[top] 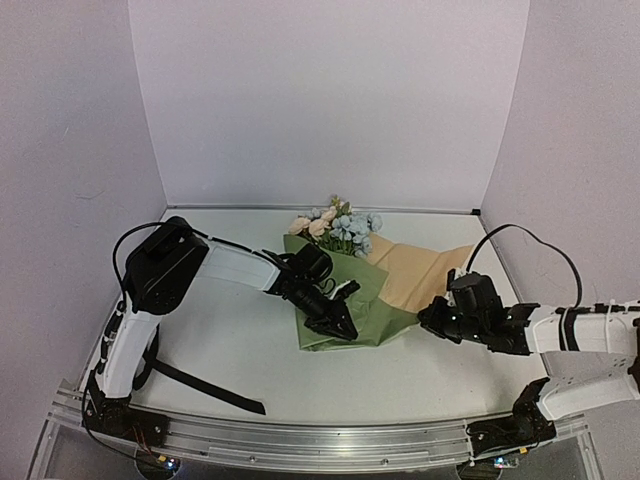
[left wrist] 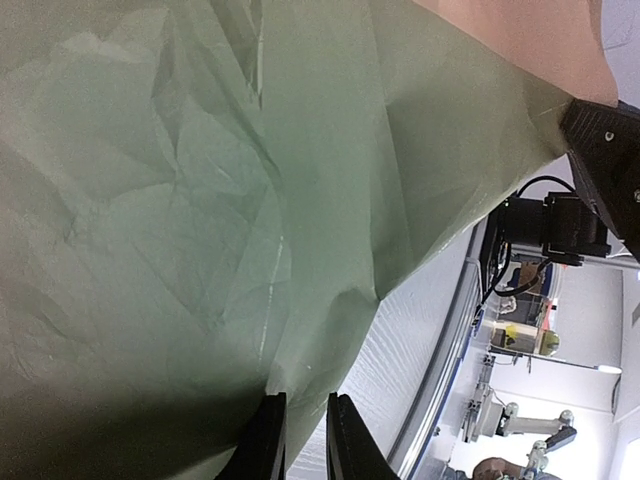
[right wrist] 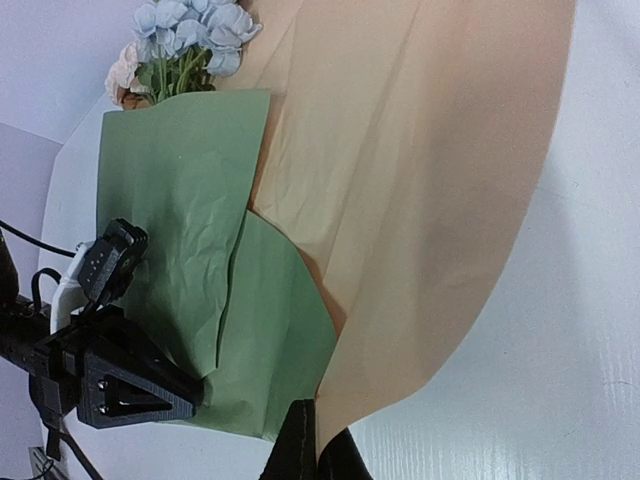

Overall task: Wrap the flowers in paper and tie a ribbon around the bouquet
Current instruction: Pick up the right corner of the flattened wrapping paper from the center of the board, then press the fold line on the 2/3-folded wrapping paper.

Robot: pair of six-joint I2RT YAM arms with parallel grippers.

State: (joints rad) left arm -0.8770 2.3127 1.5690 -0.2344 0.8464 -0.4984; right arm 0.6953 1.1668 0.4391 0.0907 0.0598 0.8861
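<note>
The flowers point(top: 340, 228), pale blue, cream and peach, lie at the back with their stems under the paper point(top: 345, 295). Its olive side is folded over them as a loose bouquet, and its tan side point(top: 420, 268) is spread to the right. My left gripper point(top: 340, 325) rests on the olive fold. In the left wrist view it point(left wrist: 303, 398) is slightly open, with no paper pinched in it. My right gripper point(top: 428, 318) is at the paper's near right edge. In the right wrist view it point(right wrist: 320, 420) is shut on the tan edge point(right wrist: 420, 200). The black ribbon point(top: 210, 388) lies flat near the left base.
White walls close the table in at the back and on both sides. An aluminium rail point(top: 300, 440) runs along the near edge. The left arm point(top: 230, 265) stretches across the left half of the table. A black cable point(top: 545, 245) loops above the right arm.
</note>
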